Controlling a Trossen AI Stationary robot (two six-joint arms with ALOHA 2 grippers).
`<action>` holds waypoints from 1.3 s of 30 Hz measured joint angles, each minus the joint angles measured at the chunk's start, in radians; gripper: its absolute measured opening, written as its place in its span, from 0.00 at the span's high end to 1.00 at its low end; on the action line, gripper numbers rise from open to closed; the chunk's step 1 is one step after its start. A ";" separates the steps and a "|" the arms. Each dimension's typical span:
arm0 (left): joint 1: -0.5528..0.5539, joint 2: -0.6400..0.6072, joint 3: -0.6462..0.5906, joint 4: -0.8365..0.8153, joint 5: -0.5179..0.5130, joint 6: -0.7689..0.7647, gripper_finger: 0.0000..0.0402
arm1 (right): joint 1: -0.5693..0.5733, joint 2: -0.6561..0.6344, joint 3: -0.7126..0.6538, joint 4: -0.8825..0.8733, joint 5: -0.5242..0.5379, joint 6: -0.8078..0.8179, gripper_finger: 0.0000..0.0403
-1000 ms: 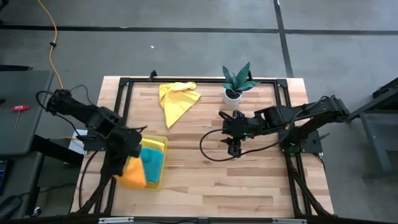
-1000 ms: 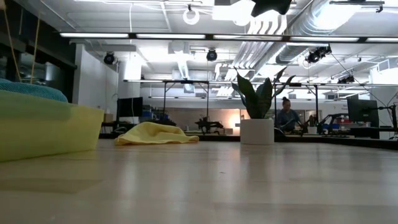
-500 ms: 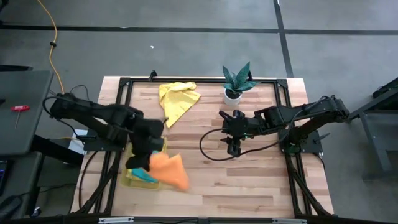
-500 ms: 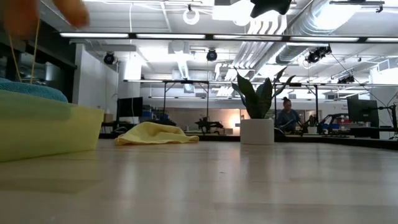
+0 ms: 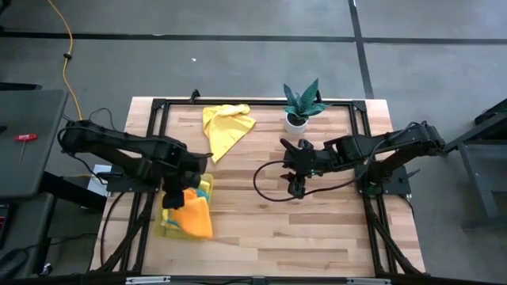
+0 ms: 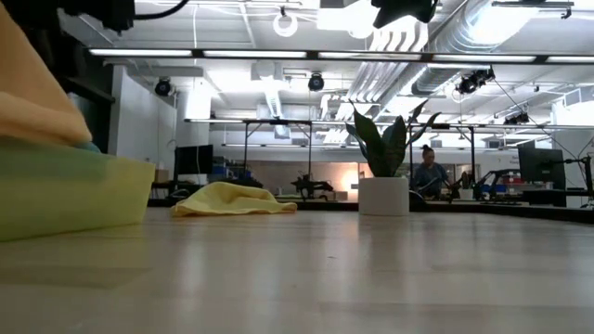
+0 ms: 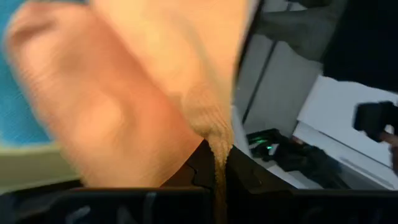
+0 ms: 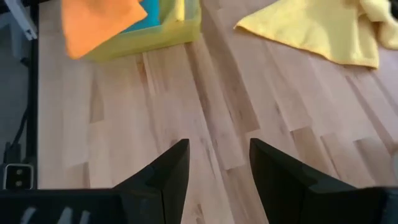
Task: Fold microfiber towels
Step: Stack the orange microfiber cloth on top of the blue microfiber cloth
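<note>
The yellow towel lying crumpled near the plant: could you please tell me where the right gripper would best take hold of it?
Probably at the pointed corner of the yellow towel that lies flat toward the table's middle. The right gripper, open and empty, faces that side; the far end is bunched, so coming down on the thin tip should catch a single layer.

Tray (image 5: 205, 190) sits on the table (image 5: 261, 229) at its left side, with a towel (image 5: 203, 192) in it. Left gripper (image 5: 171, 199) is over the tray, another towel (image 5: 192, 219) hanging from it above the tray's near end. Third towel (image 5: 223, 129) lies at back centre-left. Potted plant (image 5: 302, 104) stands right of it. Right gripper (image 5: 295, 188) hovers mid-table, in front of the plant.
</note>
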 joint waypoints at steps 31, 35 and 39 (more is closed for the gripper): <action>0.120 0.042 -0.091 -0.034 -0.439 0.049 0.80 | 0.000 0.000 0.000 -0.001 0.033 0.000 0.60; 0.145 0.042 -0.017 -0.033 -0.519 0.101 0.71 | 0.000 0.000 0.000 -0.001 0.033 0.000 0.60; 0.160 0.042 0.071 -0.074 -0.560 0.176 0.64 | 0.000 0.000 0.000 -0.001 0.034 0.000 0.60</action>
